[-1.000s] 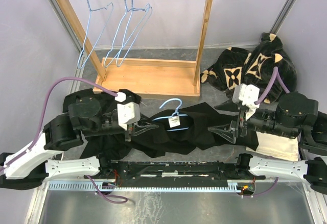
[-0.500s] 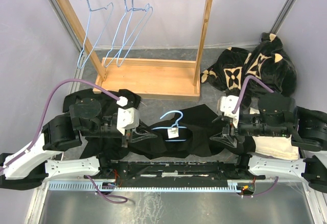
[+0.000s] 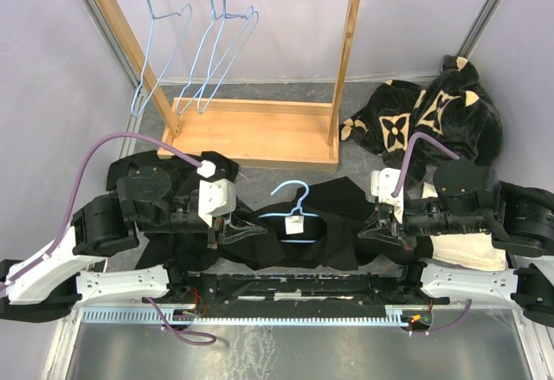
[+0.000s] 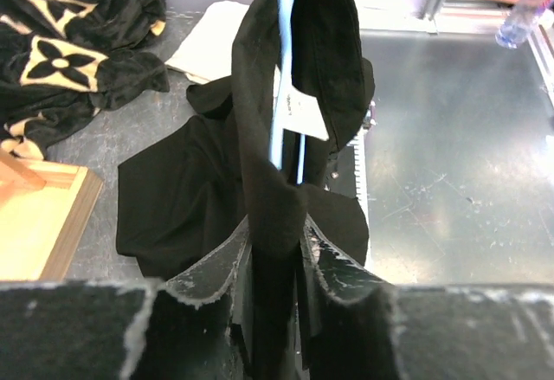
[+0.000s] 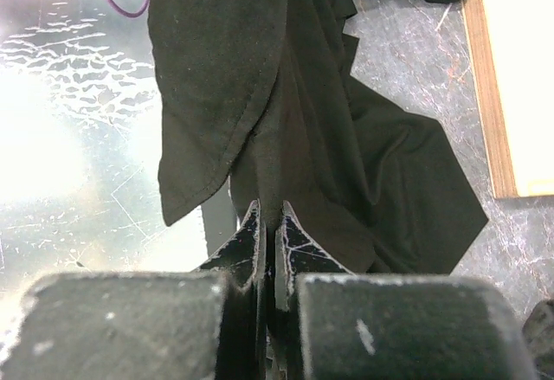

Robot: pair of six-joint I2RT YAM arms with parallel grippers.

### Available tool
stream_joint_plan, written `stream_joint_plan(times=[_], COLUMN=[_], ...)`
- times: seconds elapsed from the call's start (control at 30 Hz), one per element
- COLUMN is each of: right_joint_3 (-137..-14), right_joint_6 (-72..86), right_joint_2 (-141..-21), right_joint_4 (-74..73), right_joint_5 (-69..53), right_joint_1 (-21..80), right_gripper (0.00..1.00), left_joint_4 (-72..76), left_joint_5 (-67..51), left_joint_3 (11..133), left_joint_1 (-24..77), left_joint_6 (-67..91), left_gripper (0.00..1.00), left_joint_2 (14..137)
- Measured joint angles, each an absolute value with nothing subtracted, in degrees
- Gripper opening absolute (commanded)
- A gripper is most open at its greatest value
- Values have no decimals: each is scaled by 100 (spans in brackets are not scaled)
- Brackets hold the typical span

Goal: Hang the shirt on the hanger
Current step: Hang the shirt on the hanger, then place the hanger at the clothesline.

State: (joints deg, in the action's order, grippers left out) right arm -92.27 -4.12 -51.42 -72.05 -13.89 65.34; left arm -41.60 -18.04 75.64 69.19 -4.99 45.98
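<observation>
Both jaws pinch the shirt (image 3: 338, 220) — the hanger (image 3: 275, 216) pokes its hook out at the collar.

The left jaws are closed on a fold of black cloth at the shirt's left end; the blue wire runs into that fold, but I cannot tell whether it is gripped too. The right jaws are all but closed on the right edge. The shirt is held up bunched between them, well above the table, its white tag (image 3: 294, 225) under the hook — the wooden rack (image 3: 251, 133) stands farther back.

Even soft light overall, but the shiny scratched metal sheet (image 5: 52, 138) blows out white in the right wrist view.
</observation>
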Motion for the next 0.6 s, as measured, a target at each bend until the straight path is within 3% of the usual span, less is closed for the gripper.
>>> stream_joint_plan(times=[0.23,0.27,0.6], right_joint_3=[-9129,-9083,-8750], right_joint_6=[-8,75,1011], right_joint_2=[-5041,-5022,-5520], right_joint_4=[-7205,-7207,-7107], right_joint_5=[-587,-381,1911], right_joint_1=[6536,6536,6536], right_gripper=[0,0,0], left_joint_4=[-3883,-3863,-3868], left_joint_5=[-742,-585,1007], left_joint_3=[7319,7247,6700], left_joint_1=[6921,6923,6923], left_joint_6=[-126,-62,523], left_gripper=[74,84,89], left_joint_2=[4193,4093,3461])
